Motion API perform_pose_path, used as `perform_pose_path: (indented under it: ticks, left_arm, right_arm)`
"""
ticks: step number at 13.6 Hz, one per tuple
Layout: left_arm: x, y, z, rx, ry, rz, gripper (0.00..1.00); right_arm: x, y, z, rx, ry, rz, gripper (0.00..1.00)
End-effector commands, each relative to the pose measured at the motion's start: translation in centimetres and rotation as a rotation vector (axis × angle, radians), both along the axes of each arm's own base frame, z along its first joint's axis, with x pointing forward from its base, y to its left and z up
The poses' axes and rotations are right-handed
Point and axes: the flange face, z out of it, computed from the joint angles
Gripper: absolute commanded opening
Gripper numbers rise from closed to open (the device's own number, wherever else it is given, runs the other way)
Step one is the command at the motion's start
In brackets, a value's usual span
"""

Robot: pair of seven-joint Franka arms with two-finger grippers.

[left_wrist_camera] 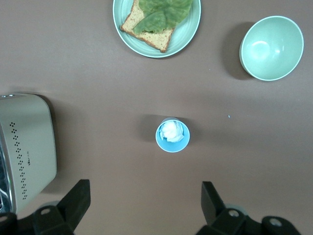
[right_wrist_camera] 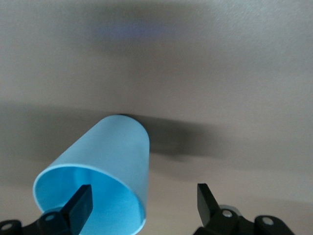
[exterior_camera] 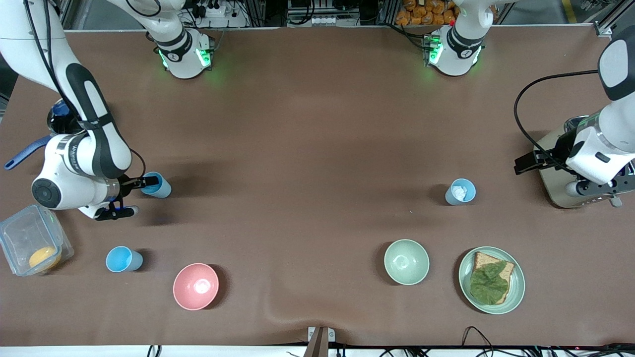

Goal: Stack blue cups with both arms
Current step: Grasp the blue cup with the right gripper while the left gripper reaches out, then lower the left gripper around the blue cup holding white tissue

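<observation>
Three blue cups stand on the brown table. One blue cup (exterior_camera: 158,185) is at the right arm's end; my right gripper (exterior_camera: 139,196) is open astride its rim, one finger inside the mouth, the other outside. In the right wrist view the cup (right_wrist_camera: 112,152) fills the area by the gripper (right_wrist_camera: 143,192). A second blue cup (exterior_camera: 121,259) stands nearer the front camera. A third blue cup (exterior_camera: 460,192) holds something white and crumpled. My left gripper (exterior_camera: 595,191) hangs open and empty above the toaster, apart from that cup (left_wrist_camera: 172,135).
A toaster (exterior_camera: 558,196) sits at the left arm's end. A pink bowl (exterior_camera: 195,286), a pale green bowl (exterior_camera: 406,262) and a green plate (exterior_camera: 516,292) with bread and lettuce lie near the front camera. A clear container (exterior_camera: 20,233) and a dark pot (exterior_camera: 62,119) flank the right arm.
</observation>
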Motion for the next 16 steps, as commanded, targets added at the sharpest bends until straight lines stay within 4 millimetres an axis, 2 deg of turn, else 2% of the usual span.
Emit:
perform_pose_path:
  ticks: [1,3,5,8,9,13,16]
  left_arm:
    - [-0.8,-0.3,-0.1,0.029,-0.026,0.012,1.0]
    - [-0.8,-1.0,-0.3,0.024,-0.031,0.002,1.0]
    - [-0.8,-1.2,-1.5,0.026,-0.035,0.023,1.0]
    - [-1.1,-1.1,-4.3,0.026,-0.043,0.024,1.0]
    - [-1.2,-1.1,-5.2,0.026,-0.043,0.023,1.0]
    - [-2.2,-1.2,-10.8,0.021,-0.061,0.026,1.0]
    - [-3.1,-1.0,-13.1,0.021,-0.05,0.027,1.0]
  right_arm:
    - [0.0,-1.6,-0.2,0.034,-0.024,0.001,0.0]
    - [0.1,-1.5,-0.1,0.033,-0.027,0.004,0.0]
    - [0.3,-1.2,0.6,0.032,-0.037,0.01,0.0]
    - [0.9,-0.6,3.4,0.025,-0.075,0.023,0.0]
    - [1.0,-0.4,3.9,0.024,-0.082,0.026,0.0]
    - [1.9,0.7,6.4,0.034,-0.071,0.035,0.0]
    - [2.1,1.7,7.4,0.105,-0.057,-0.018,0.0]
